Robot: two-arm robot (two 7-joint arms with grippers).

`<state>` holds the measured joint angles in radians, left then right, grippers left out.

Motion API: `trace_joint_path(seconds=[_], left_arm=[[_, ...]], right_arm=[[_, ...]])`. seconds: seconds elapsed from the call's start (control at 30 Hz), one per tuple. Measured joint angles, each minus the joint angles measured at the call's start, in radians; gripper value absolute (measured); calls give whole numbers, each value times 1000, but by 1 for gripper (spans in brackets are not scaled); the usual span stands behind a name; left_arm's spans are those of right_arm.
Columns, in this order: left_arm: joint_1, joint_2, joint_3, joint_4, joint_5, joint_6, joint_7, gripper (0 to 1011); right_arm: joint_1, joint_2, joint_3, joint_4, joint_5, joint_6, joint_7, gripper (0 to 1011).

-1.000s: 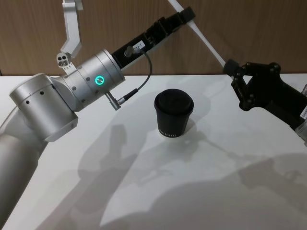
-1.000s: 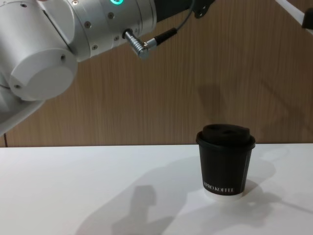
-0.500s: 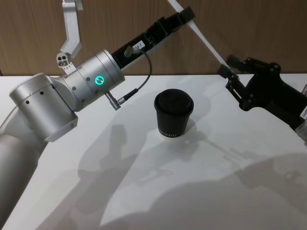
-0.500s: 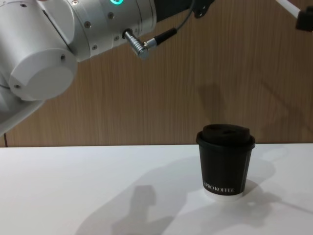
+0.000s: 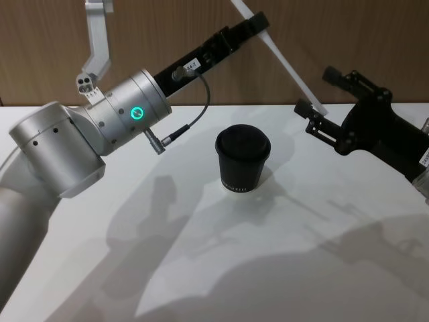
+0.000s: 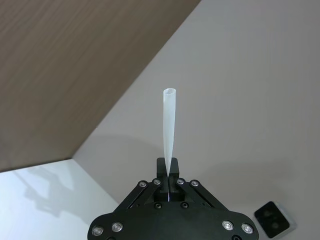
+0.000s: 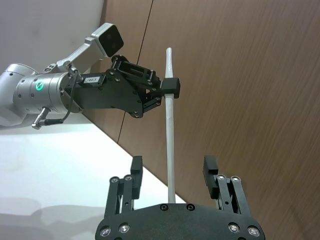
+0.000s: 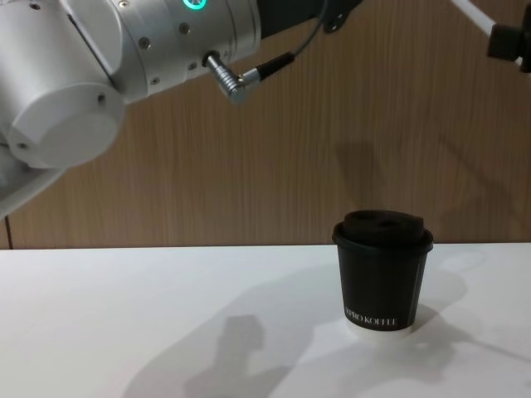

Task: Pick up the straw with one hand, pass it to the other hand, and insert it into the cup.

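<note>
One lidded cup (image 5: 242, 158) (upright); L gripper (image 5: 257, 25) pinches straw (image 5: 289, 70), R gripper (image 5: 317, 90) spread wide.

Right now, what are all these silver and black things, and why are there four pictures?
It is a robot with two arms, and each arm ends in a black hand with two fingers. One picture comes from a camera on its head, one from its chest, and one from each wrist. On the white table stands a black cup with a lid. The left hand, on the silver arm, pinches a long white straw up in the air. The right hand is open, with one finger on each side of the straw, not squeezing it.
</note>
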<state>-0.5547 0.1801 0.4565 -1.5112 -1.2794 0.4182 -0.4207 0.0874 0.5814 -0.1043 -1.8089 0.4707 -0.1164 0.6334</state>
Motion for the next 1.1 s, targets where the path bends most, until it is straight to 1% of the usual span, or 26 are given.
trace_joint_path(seconds=[0.03,0.07,0.1,0.17,0.2,0.23,0.27,0.33,0.4,0.47,0.6,0.63,0.7,0.83,0.87,0.93,0.97,1.1], left_arm=[[-1,6,3,-4,11,-7,3,11],[-2,9,4,-5,17,-10,3,8],[-3,16,7,-9,29,-17,6,10],[-5,23,11,-14,45,-27,8,10],[-7,31,15,-19,62,-38,11,10],[-8,35,17,-21,69,-42,12,10],[-9,38,19,-23,77,-47,12,11],[-14,52,26,-30,101,-61,15,11],[-17,60,31,-34,117,-70,17,10],[-25,75,40,-42,152,-86,22,10],[-36,94,53,-51,185,-99,26,10],[-42,101,59,-54,202,-104,29,10],[-48,108,66,-57,217,-107,31,10],[-70,131,90,-66,263,-112,38,10],[-70,131,90,-66,263,-112,38,11],[-84,144,107,-70,295,-115,42,10],[-84,144,107,-70,295,-115,42,10],[-104,161,133,-73,339,-117,48,10]], right_arm=[[0,0,0,0,0,0,0,773],[0,0,0,0,0,0,0,794],[0,0,0,0,0,0,0,794],[0,0,0,0,0,0,0,878],[0,0,0,0,0,0,0,898],[0,0,0,0,0,0,0,916],[0,0,0,0,0,0,0,960],[0,0,0,0,0,0,0,1001],[0,0,0,0,0,0,0,1001],[0,0,0,0,0,0,0,1001],[0,0,0,0,0,0,0,1001],[0,0,0,0,0,0,0,1001],[0,0,0,0,0,0,0,1001],[0,0,0,0,0,0,0,1001],[0,0,0,0,0,0,0,1001],[0,0,0,0,0,0,0,1001],[0,0,0,0,0,0,0,1001],[0,0,0,0,0,0,0,1001]])
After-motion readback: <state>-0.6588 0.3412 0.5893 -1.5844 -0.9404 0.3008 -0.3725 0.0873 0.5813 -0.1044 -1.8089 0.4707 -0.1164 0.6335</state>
